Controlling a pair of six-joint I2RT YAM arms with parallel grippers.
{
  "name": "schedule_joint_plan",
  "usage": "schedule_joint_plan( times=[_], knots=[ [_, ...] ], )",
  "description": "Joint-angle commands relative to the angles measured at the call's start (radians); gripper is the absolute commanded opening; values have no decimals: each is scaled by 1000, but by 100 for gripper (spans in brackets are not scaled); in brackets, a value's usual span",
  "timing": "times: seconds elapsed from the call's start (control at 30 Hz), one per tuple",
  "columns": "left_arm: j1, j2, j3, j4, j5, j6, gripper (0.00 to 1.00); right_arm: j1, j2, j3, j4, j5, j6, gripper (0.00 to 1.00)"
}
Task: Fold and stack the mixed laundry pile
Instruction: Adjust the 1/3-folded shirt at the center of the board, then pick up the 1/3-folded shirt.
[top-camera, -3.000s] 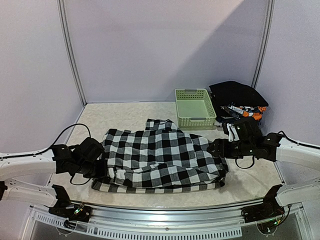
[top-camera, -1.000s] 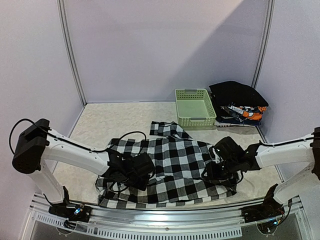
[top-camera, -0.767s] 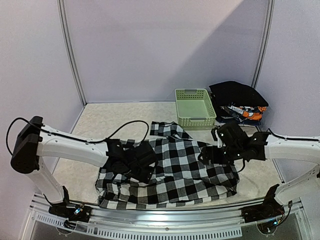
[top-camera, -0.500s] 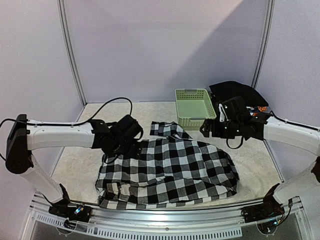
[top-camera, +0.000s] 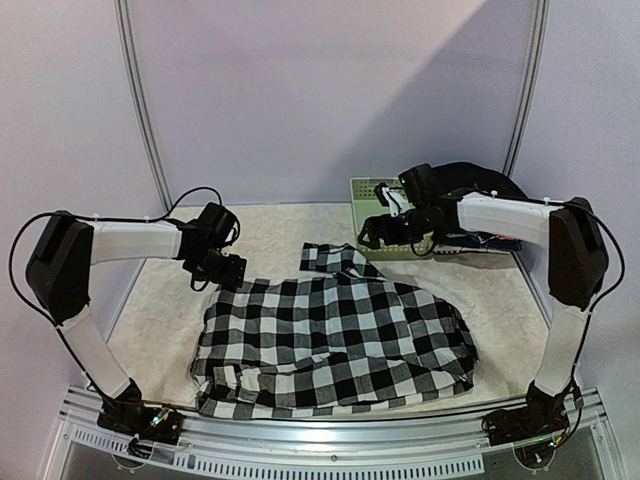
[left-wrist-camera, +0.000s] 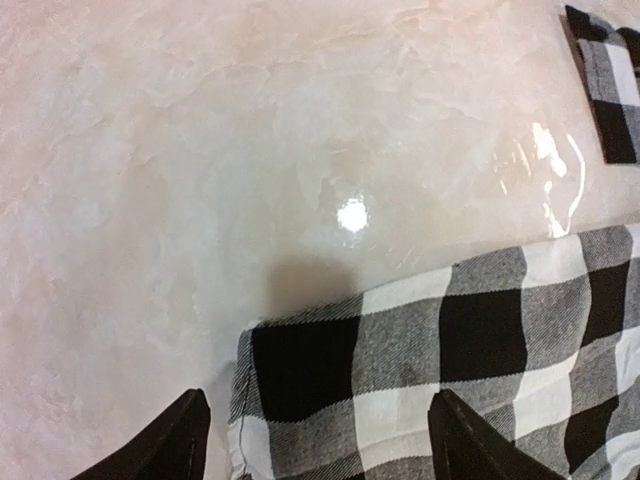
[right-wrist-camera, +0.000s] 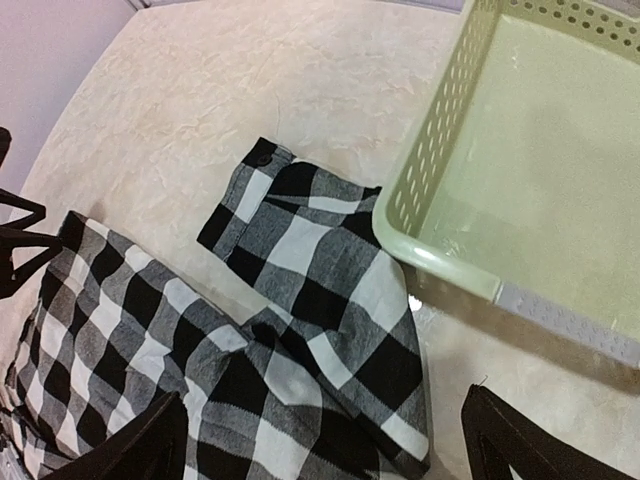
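Above the table's far half, both my grippers hang with fingers spread wide, holding nothing.
My left gripper hovers over the far-left corner of the shirt, which lies spread on the table. My right gripper is above its far flap, beside the basket.

Pale marbled table: checked shirt spread flat at centre; green basket, garment stack far right.
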Motion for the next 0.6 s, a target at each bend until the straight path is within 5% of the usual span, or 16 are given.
schedule_joint_plan(
  times=[0.0,0.57],
  knots=[
    [22,79,105,101,202,68,72,2,97,73,-49,-33,-59,96],
    [-54,662,848,-52,391,0,65,14,-121,-201,42,58,13,97]
  ],
)
